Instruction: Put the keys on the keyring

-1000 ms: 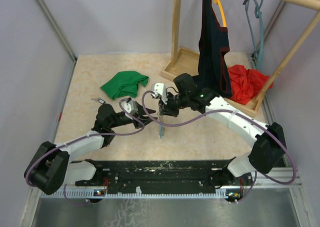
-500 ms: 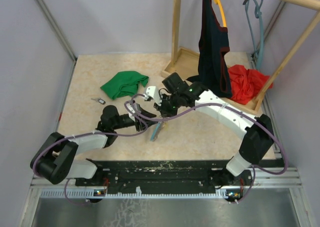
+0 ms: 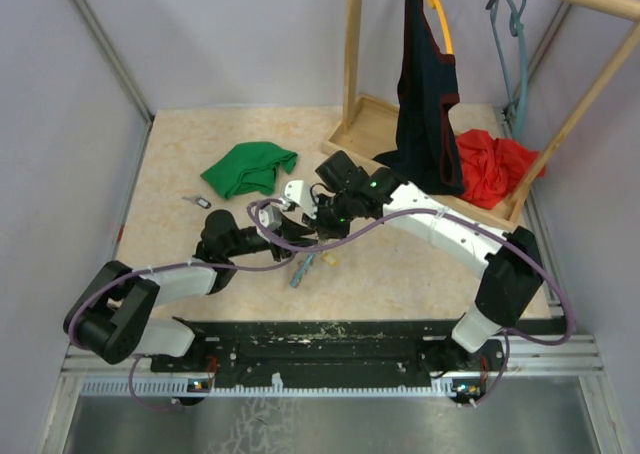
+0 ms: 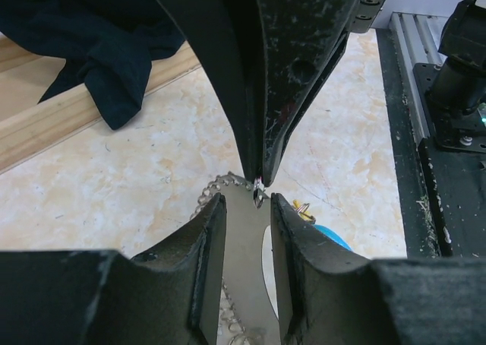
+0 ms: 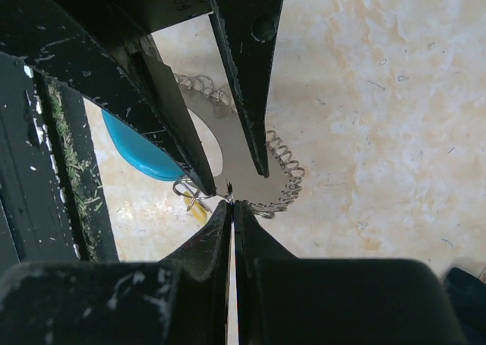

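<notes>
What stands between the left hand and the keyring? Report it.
Nothing visible does. The flat metal part of the keyring shows directly between the fingers of the left hand; the right hand, shut, pinches its edge just beyond.

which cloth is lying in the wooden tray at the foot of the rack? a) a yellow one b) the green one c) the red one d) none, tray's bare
c: the red cloth is bunched in the wooden tray, while the green cloth lies out on the table.
</notes>
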`<state>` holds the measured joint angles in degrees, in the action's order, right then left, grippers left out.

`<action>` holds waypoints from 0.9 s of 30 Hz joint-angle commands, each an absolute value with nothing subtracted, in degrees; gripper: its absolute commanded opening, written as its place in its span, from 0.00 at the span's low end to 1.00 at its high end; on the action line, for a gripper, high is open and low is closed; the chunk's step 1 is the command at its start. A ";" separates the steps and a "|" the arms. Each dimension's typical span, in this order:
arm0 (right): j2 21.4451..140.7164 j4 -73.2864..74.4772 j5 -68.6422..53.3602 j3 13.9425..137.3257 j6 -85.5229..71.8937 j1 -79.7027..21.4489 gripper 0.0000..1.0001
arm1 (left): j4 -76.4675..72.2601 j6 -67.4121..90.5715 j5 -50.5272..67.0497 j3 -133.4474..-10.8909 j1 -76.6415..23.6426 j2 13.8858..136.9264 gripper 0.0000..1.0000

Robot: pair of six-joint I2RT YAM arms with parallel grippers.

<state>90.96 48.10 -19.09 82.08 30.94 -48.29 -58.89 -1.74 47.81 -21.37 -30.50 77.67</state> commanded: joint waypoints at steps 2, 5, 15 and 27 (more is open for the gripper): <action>91.14 47.60 -19.51 86.14 31.75 -49.57 0.00 | -61.42 -1.11 50.84 -22.96 -30.53 77.59 0.35; 91.06 47.22 -19.85 86.28 32.02 -49.74 0.00 | -61.37 -0.83 51.67 -23.27 -30.60 78.52 0.32; 86.20 40.71 -20.22 81.44 30.32 -49.73 0.00 | -60.92 -0.99 51.21 -23.10 -30.63 79.55 0.00; 67.49 4.75 -33.75 55.35 16.51 -40.02 0.19 | -81.72 12.69 43.65 -16.55 -30.52 80.48 0.00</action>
